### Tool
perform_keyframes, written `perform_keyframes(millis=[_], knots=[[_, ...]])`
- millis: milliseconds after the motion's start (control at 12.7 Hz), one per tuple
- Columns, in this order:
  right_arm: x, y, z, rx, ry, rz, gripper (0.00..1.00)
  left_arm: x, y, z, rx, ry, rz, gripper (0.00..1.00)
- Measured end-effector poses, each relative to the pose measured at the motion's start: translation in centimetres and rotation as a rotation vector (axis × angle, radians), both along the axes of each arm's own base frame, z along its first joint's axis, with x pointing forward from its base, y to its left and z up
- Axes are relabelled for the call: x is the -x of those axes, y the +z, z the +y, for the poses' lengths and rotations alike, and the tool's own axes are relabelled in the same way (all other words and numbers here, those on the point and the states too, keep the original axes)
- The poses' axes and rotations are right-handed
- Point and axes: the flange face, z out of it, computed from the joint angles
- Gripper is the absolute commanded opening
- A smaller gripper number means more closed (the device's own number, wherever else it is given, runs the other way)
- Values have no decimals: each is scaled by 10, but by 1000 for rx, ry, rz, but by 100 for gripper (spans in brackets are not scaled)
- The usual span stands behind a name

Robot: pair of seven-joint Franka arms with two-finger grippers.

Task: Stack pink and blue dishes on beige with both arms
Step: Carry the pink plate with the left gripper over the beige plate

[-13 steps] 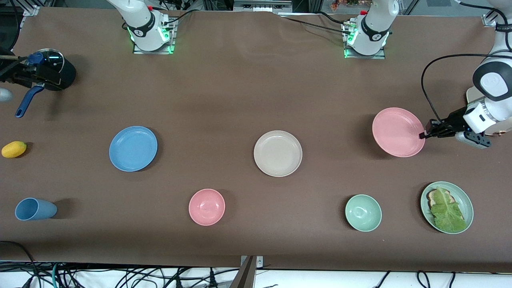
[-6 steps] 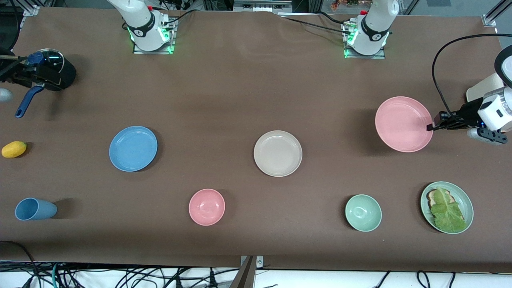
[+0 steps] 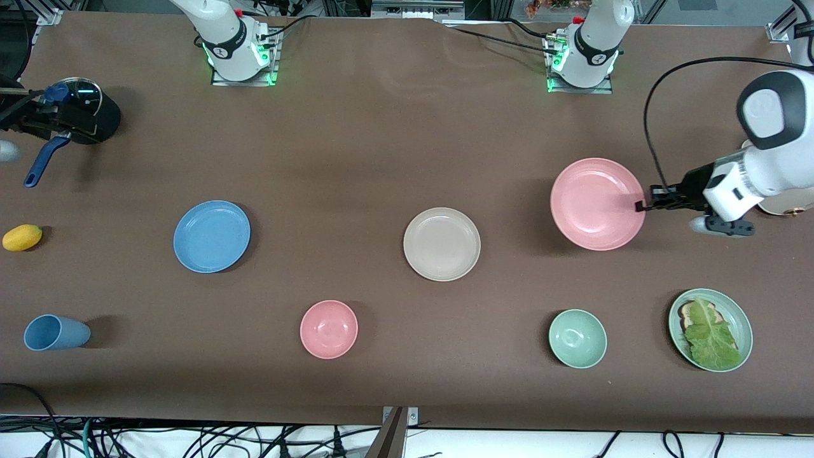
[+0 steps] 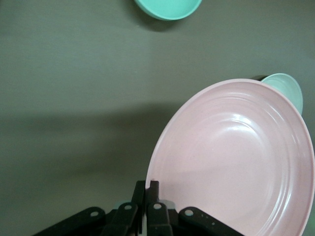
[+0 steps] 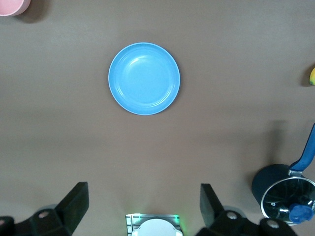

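My left gripper [image 3: 639, 207] is shut on the rim of the pink plate [image 3: 594, 203], which hangs tilted above the table toward the left arm's end, beside the beige plate [image 3: 442, 243]. The left wrist view shows both fingers [image 4: 147, 189] pinching the pink plate's [image 4: 236, 162] edge. The beige plate lies flat mid-table. The blue plate [image 3: 212, 236] lies flat toward the right arm's end. My right gripper [image 5: 144, 189] is open and empty, high over its own base, at the left edge of the front view; the blue plate [image 5: 144, 78] lies well off from it.
Nearer the front camera stand a pink bowl [image 3: 329, 329], a green bowl [image 3: 577, 338], a green plate with toast and lettuce [image 3: 710, 329] and a blue cup [image 3: 56, 332] on its side. A yellow fruit [image 3: 22, 237] and a dark lidded pot [image 3: 82, 117] sit at the right arm's end.
The left gripper has lifted the pink plate and carried it toward the beige plate. Everything else on the table stayed put.
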Motion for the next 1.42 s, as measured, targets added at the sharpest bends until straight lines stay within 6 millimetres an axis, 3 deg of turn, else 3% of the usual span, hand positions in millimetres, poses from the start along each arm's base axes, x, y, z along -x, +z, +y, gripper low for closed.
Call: perform_keyframes(millis=[394, 631, 946, 1183, 1419], knots=[[0, 0, 0, 0, 0, 0, 100, 3, 9, -134, -14, -66, -24, 0], [0, 0, 0, 0, 0, 1, 100, 3, -5, -191, -16, -129, -71, 0], [0, 0, 0, 0, 0, 1, 100, 2, -52, -243, -28, -114, -99, 0], [0, 0, 0, 0, 0, 1, 100, 4, -86, -271, -36, -96, -117, 0], [0, 0, 0, 0, 0, 1, 100, 9, -107, -293, -40, -95, -124, 0]])
